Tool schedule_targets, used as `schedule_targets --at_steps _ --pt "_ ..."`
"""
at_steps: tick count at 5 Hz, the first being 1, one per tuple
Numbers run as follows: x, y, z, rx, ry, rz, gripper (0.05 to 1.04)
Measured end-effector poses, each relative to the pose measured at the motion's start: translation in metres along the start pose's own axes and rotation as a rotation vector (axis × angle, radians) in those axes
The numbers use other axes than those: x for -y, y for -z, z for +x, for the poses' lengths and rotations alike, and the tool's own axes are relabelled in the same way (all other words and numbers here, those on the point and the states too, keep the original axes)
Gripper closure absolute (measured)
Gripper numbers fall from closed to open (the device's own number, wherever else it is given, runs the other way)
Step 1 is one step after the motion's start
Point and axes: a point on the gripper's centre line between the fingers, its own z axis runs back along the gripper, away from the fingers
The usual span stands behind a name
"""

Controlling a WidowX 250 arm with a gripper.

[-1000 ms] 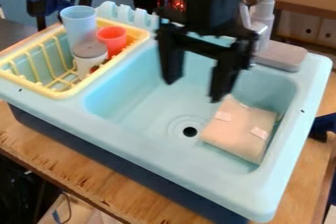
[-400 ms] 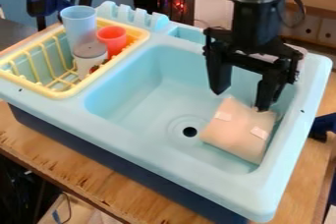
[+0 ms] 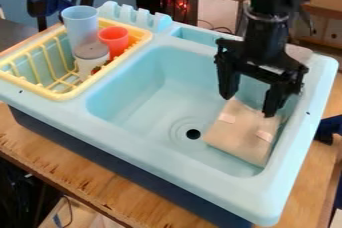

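Note:
The black gripper (image 3: 248,106) hangs over the right part of the light blue sink (image 3: 143,89), its fingers spread open with nothing between them. Its tips are at the upper end of a beige folded cloth-like packet (image 3: 239,134) with two pale tabs, which lies in the right side of the basin. Whether the tips touch the packet I cannot tell. The dark drain hole (image 3: 193,134) is to the packet's left.
At the sink's left, a yellow rack (image 3: 63,95) holds a light blue cup (image 3: 81,24), a red cup (image 3: 115,40) and a white container with a grey lid (image 3: 91,60). The sink's rim surrounds the basin, and a wooden table (image 3: 100,182) lies beneath.
The gripper has moved to the right across the basin, and most recently slightly further right, to above the packet. It stays open. The packet and the cups have not moved.

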Motion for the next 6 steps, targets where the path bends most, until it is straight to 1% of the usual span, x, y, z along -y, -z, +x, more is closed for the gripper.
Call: schedule_targets --at_steps 1,2,3,4,5,6 --pt "-0.005 0.012 0.002 -0.021 -0.015 0.037 0.083" --pt "-0.005 0.021 0.002 -0.039 -0.017 0.040 0.083" --pt "-0.003 0.023 0.004 -0.035 0.003 0.023 0.083" --pt "-0.002 0.033 -0.003 -0.058 -0.005 0.014 0.083" --pt "-0.001 0.036 -0.016 -0.082 -0.011 0.002 0.083" --pt "0.001 0.037 -0.037 -0.093 -0.018 -0.042 0.083"
